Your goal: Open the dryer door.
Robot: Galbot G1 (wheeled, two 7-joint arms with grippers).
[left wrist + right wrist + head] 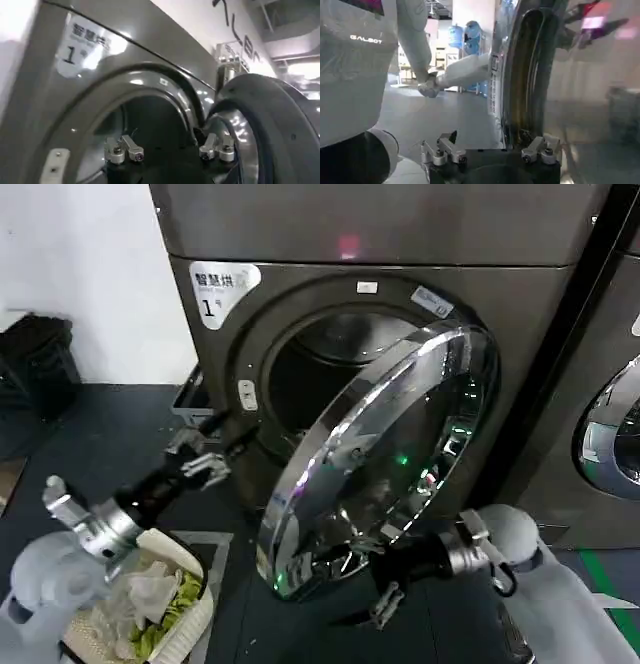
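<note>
The dryer door (385, 459) is already swung well out from the dark grey dryer (520, 314), the one with the white "1" label (222, 289). Its shiny chrome ring faces the robot, and the dark round hole of the drum (330, 369) shows behind it. The door hangs from its hinge on the robot's right side, so its free edge sticks out toward the robot.

The left gripper (205, 466) is up by the left edge of the drum hole, near where the door would latch. Its jaws are spread apart and hold nothing. In the left wrist view, the left gripper (170, 150) points into the dark hole with the door's rim beside it.

The right gripper (385, 604) is low, just under the bottom edge of the door. In the right wrist view its jaws are spread too, with the door's rim just ahead of them, pinching nothing. It looks ready to push or guide the door wider.

A basket of cloths (150, 604) sits on the floor (90, 444) by the left arm, probably waiting to go in.
</note>
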